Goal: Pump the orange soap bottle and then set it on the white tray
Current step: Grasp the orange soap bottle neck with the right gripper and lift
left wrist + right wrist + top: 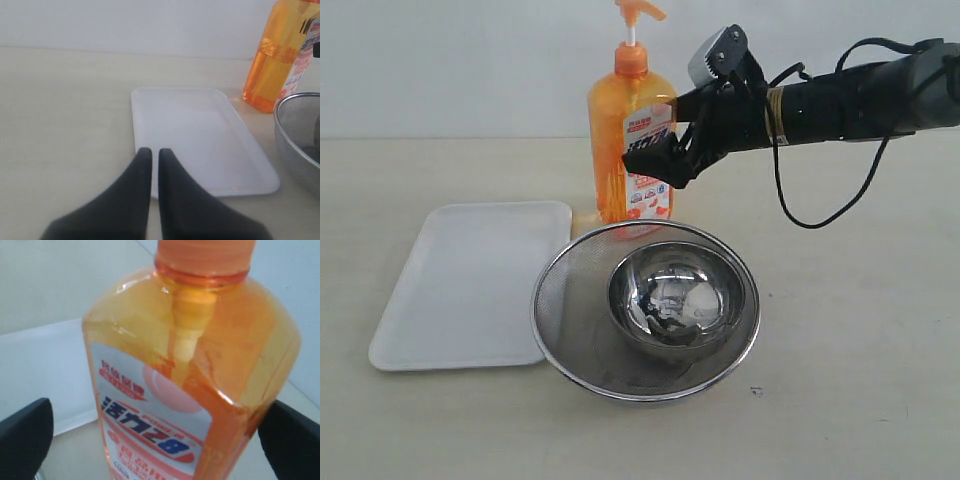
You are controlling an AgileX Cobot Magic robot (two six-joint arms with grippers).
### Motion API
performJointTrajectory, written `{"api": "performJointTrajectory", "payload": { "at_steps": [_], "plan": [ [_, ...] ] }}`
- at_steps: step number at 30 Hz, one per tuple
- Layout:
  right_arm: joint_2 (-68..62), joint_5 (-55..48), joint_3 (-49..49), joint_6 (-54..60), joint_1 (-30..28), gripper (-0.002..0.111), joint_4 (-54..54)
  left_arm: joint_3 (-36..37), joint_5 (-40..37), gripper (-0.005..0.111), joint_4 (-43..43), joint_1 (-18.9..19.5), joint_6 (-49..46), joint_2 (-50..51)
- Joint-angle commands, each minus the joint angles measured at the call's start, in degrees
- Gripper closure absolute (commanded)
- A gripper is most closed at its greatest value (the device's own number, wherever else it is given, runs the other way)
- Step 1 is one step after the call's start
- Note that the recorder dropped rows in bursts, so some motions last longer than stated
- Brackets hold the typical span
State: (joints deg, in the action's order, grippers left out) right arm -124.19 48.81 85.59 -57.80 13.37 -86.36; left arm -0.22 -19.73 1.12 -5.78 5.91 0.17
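The orange soap bottle [615, 140] stands upright on the table behind the sieve, its orange pump head on a white stem at the top. My right gripper [660, 165] is open and reaches in from the right at label height. In the right wrist view the bottle [190, 365] fills the space between the two black fingers [25, 435], with a gap on one side. The white tray [470, 280] lies flat to the left of the bottle. My left gripper [151, 152] is shut and empty, hovering short of the tray's [200, 135] near edge, with the bottle [272, 65] beyond it.
A round steel mesh sieve [570, 320] holding a shiny steel bowl [680, 300] sits in front of the bottle, touching the tray's right edge. The sieve's rim [297, 130] also shows in the left wrist view. A black cable hangs under the right arm.
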Motion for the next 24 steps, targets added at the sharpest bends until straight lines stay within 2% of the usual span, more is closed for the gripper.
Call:
{"api": "performJointTrajectory", "payload": {
  "at_steps": [1,7,13,19,24],
  "plan": [
    [0.19,3.33,0.39,-1.66,0.5,0.007,-1.52,0.22,0.29,0.102,-0.1,0.25,0.12,-0.17],
    [0.31,-4.35,0.39,-0.47,0.36,0.007,0.43,0.22,0.29,0.102,-0.1,0.25,0.12,-0.17],
    [1.65,-4.09,0.39,4.94,0.36,0.007,9.57,0.22,0.29,0.102,-0.1,0.25,0.12,-0.17],
    [6.11,-2.4,0.39,4.14,0.48,0.007,9.26,0.22,0.29,0.102,-0.1,0.25,0.12,-0.17],
    [7.48,-1.74,0.39,5.65,0.48,0.007,13.25,0.22,0.29,0.102,-0.1,0.25,0.12,-0.17]
  ]
}}
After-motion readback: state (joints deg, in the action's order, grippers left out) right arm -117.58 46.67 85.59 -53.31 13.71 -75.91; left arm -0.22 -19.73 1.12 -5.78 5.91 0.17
